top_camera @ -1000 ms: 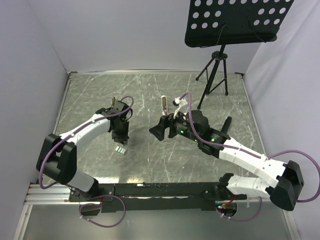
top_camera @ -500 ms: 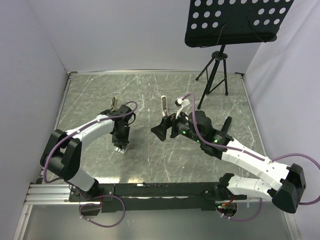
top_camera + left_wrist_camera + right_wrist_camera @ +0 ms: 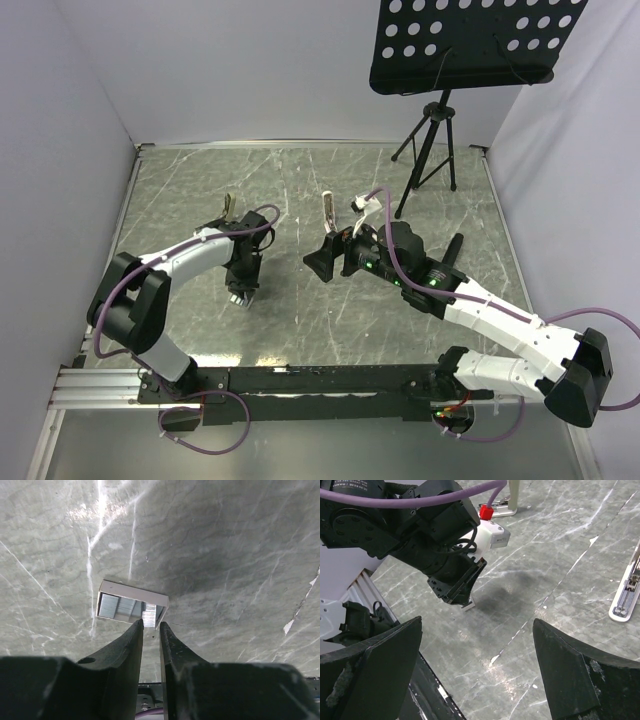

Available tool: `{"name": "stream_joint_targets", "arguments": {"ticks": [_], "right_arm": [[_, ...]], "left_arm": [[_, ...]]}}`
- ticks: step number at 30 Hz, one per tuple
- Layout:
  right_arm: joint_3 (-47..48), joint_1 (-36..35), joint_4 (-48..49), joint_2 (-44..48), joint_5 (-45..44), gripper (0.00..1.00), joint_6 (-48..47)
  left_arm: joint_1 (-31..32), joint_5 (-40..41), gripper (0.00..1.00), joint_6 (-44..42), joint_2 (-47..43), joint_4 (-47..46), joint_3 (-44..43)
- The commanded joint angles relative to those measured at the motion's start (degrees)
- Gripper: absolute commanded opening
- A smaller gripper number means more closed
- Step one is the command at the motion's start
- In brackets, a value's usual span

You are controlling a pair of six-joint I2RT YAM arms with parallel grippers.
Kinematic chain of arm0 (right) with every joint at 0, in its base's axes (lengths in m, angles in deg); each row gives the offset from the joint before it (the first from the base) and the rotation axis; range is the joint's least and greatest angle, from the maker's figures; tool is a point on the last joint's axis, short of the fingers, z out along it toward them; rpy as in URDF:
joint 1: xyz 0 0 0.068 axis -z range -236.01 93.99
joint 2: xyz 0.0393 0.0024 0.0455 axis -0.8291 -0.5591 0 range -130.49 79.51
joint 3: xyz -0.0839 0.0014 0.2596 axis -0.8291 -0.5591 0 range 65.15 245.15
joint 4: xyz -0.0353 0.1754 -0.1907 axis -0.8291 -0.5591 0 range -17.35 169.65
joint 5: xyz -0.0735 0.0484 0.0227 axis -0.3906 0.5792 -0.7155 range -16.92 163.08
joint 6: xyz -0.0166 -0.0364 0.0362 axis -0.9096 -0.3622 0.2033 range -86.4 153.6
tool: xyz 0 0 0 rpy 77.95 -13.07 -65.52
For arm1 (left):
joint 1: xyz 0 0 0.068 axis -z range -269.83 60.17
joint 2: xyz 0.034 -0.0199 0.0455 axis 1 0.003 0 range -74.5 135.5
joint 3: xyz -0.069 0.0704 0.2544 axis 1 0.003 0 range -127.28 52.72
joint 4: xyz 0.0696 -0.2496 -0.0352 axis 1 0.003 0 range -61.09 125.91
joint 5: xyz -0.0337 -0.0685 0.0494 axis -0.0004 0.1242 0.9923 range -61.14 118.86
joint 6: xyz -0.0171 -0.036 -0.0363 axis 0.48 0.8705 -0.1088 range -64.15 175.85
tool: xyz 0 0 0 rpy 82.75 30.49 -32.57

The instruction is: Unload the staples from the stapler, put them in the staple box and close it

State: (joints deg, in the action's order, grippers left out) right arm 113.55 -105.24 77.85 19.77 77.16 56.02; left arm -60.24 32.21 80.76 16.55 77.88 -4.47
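moved: left gripper (image 3: 151, 625) has come down and in since a second ago and now sits right at the staples (image 3: 131, 605). The staples have not shifted. The right gripper (image 3: 318, 262) has barely changed place.
left gripper: points down at the table (image 3: 330, 330), left of centre. The jaws are nearly together, with only a thin slit between them. Their tips meet the near edge of the staples. They pinch nothing.
staples: a small open box holding a few short ribbed silvery strips, flat on the table, lying crosswise to the jaws. Its right end is in line with the slit.
right gripper: hovers mid-table, facing left toward the left gripper. The jaws are spread wide with nothing between them.
stapler (image 3: 328, 208): slim cream bar on the table just beyond the right gripper, not touching it. It is to the right of the staples and farther back, well apart from them. In the right wrist view it lies at the right edge with its metal rail showing.
cream piece (image 3: 228, 206): a second slim pale item beyond the left gripper and clear of it. Too small to tell what it is.
tripod stand (image 3: 428, 150): black, at the far right of the table, carrying a perforated black tray.
cables (image 3: 262, 215): purple, looping over both wrists.
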Motion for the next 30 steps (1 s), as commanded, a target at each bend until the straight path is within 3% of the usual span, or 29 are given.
{"name": "stream_joint_targets", "arguments": {"ticks": [1,12,30], "right_arm": [[0.11,-0.16,0.66,1.48,-0.56,0.98,-0.62],[0.11,-0.16,0.75,1.38,-0.03,0.98,0.00],[0.20,-0.16,1.10,1.12,1.37,0.99,0.26]], "left_arm": [[0.48,2.09,0.26,-0.21,-1.39,0.25,-2.05],[0.48,-1.24,0.24,1.11,-2.19,0.60,-1.61],[0.65,1.39,0.16,4.80,0.45,2.97,-0.12]]}}
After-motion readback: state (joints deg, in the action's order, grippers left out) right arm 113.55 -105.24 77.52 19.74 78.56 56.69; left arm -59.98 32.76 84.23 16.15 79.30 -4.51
